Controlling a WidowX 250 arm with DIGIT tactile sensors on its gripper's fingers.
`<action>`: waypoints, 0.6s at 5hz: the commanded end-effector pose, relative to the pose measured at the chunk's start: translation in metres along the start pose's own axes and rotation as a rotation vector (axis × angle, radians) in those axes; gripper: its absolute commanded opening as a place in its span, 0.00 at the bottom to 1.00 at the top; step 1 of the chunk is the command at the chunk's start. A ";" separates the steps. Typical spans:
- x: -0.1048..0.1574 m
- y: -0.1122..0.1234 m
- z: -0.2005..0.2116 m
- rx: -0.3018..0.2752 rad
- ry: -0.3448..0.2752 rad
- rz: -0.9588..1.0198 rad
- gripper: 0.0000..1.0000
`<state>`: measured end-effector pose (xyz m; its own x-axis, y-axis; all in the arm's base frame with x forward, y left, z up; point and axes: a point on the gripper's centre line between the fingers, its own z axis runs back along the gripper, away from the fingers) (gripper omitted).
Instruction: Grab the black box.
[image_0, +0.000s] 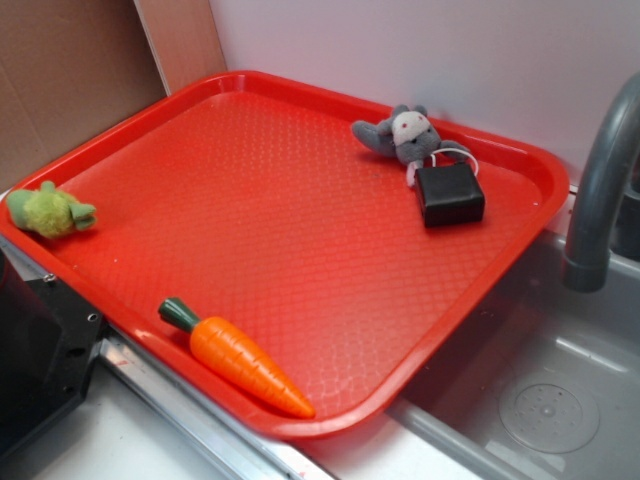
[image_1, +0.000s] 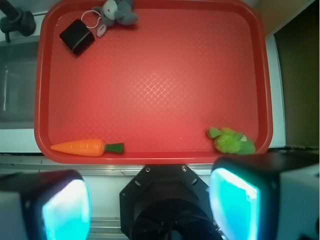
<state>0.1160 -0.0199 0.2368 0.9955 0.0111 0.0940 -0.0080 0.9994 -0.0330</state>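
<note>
The black box (image_0: 450, 194) (image_1: 77, 36) lies on the red tray (image_0: 260, 230) (image_1: 160, 85) near its far right corner, touching a grey plush toy (image_0: 402, 134) (image_1: 119, 11) with a white ring. My gripper (image_1: 150, 205) shows only in the wrist view. It hangs high above the robot base, outside the tray's near edge, far from the box. It is open, its two glowing cyan pads (image_1: 66, 209) wide apart with nothing between them. The exterior view does not show the gripper.
An orange carrot (image_0: 240, 360) (image_1: 86, 147) lies at the tray's near edge. A green plush toy (image_0: 50, 210) (image_1: 231, 141) sits at the left edge. A grey faucet (image_0: 600, 190) and sink basin (image_0: 540, 390) stand right of the tray. The black robot base (image_1: 165, 200) is below the gripper.
</note>
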 end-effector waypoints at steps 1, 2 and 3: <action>0.000 0.000 0.000 0.000 0.000 0.000 1.00; 0.041 -0.020 -0.029 0.040 0.022 0.248 1.00; 0.069 -0.038 -0.050 -0.055 0.058 0.509 1.00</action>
<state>0.1830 -0.0585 0.1794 0.8727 0.4858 -0.0485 -0.4882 0.8695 -0.0756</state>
